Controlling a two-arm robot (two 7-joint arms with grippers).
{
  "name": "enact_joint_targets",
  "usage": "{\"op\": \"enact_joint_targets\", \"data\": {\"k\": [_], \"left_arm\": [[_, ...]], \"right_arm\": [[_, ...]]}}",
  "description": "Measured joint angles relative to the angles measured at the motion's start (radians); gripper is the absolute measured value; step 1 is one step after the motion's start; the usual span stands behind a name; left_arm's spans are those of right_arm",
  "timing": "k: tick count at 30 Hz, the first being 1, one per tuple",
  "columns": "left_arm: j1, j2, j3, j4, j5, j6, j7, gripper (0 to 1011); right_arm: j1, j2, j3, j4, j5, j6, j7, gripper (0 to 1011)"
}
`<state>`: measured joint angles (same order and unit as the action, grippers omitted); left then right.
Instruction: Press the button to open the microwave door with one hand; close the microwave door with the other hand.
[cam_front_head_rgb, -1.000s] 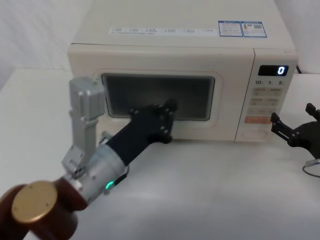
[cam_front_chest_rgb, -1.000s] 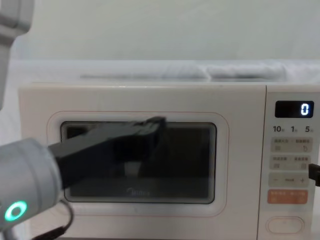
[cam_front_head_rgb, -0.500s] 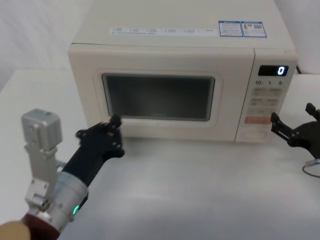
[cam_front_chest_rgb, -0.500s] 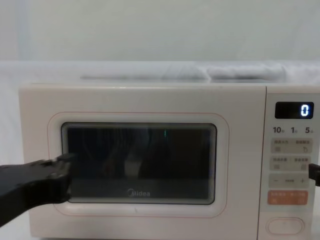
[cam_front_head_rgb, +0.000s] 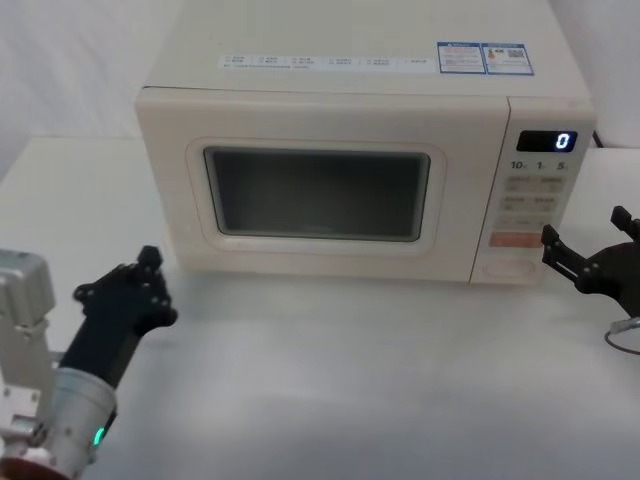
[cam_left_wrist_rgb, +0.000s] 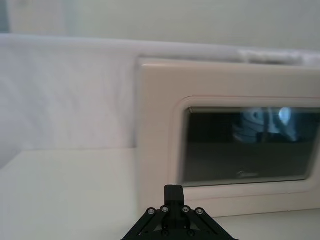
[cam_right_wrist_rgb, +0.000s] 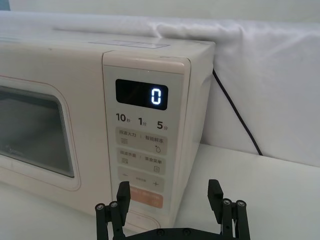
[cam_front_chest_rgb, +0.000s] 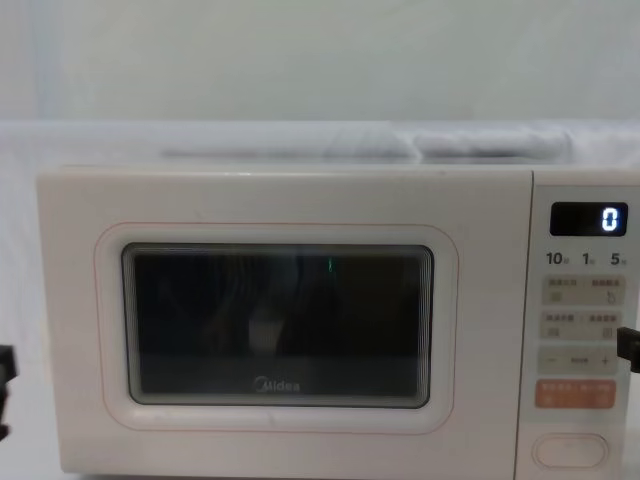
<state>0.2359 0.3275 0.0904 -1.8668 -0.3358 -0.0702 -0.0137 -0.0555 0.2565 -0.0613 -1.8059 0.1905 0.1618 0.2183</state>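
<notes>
The cream microwave door (cam_front_head_rgb: 320, 190) with its dark window and "Midea" logo (cam_front_chest_rgb: 277, 384) is closed flush with the body. The wide oval button (cam_front_head_rgb: 508, 268) sits at the bottom of the control panel (cam_front_chest_rgb: 570, 450), below the orange key. My left gripper (cam_front_head_rgb: 148, 262) is shut and hovers low over the table, in front of the microwave's left corner and apart from the door (cam_left_wrist_rgb: 240, 145). In the left wrist view the left gripper (cam_left_wrist_rgb: 173, 190) points at that corner. My right gripper (cam_front_head_rgb: 583, 240) is open, just right of the panel, its fingers (cam_right_wrist_rgb: 122, 192) level with the orange key and touching nothing.
The display (cam_front_chest_rgb: 601, 219) reads 0. A black cable (cam_right_wrist_rgb: 235, 110) runs down behind the microwave's right side, and a thin wire loop (cam_front_head_rgb: 625, 340) lies on the white table (cam_front_head_rgb: 350, 380) near my right arm. White cloth hangs behind.
My left gripper has drawn back from the door's window, moving left and down toward me. The door stays closed. The right gripper has not moved.
</notes>
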Motion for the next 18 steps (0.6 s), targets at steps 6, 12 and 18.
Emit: {"op": "enact_joint_targets", "data": {"k": [6,12,18], "left_arm": [[0.015,-0.015,-0.043,0.019,-0.002,-0.008,0.006,0],[0.018,-0.028,-0.065,0.038,0.002,-0.009,0.007,0],[0.0,-0.046,-0.077,0.069,0.014,-0.008,0.001,0]], "right_arm": [[0.0,0.0,0.0,0.0,0.0,0.0,0.0,1002],[0.0,0.0,0.0,0.0,0.0,0.0,0.0,1002],[0.0,0.0,0.0,0.0,0.0,0.0,0.0,1002]]}}
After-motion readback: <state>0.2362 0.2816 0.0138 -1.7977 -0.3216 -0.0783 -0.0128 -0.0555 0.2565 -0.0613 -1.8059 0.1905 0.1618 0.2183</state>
